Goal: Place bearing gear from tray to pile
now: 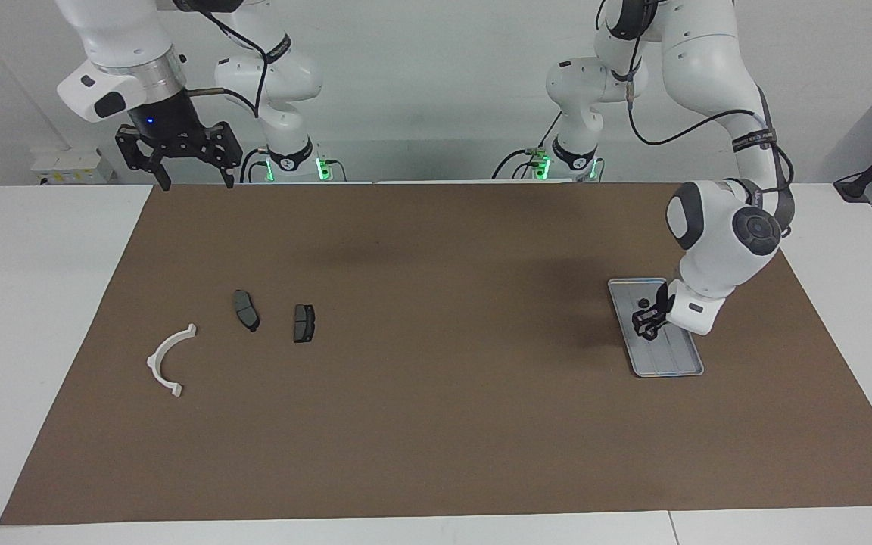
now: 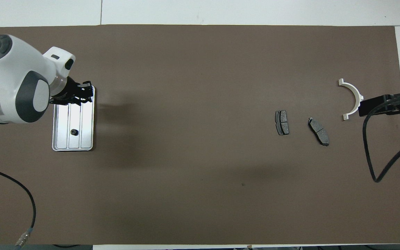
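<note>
**benchrat:** Facing camera first. What's around the bearing gear point(image 1: 643, 303)?

**gearhead_k:** Not much. It's a small dark round thing lying in the tray point(image 1: 671, 367), at the end nearer the robots. The left gripper point(image 1: 648, 324) hangs low over the tray just beside it. I can't tell whether it's apart or together. Nothing else sits between them.

**benchrat:** And the other arm?

**gearhead_k:** It waits. The right gripper point(image 1: 197, 182) is up over the mat's edge by its own base, jaws clearly spread and empty. Toward that end lie a white half-ring bracket point(image 1: 154, 359) and two dark brake pads point(image 1: 246, 310) point(image 1: 303, 323), all well apart from the tray.

**benchrat:** Surface?

**gearhead_k:** A matte brown mat point(image 1: 436, 416) on a white table point(image 1: 27, 341), with a plain pale wall at the robots' end.

**benchrat:** From overhead?

**gearhead_k:** Same story. The tray point(image 2: 85, 139) is shiny metal with rounded corners and lengthwise ridges. The gear point(image 2: 73, 132) lies in a groove, and the left gripper point(image 2: 82, 95) covers the tray's farther end, clear of it. The bracket point(image 2: 357, 93) curves like a C, and the pads point(image 2: 282, 122) point(image 2: 318, 131) look flat and grainy.
</note>
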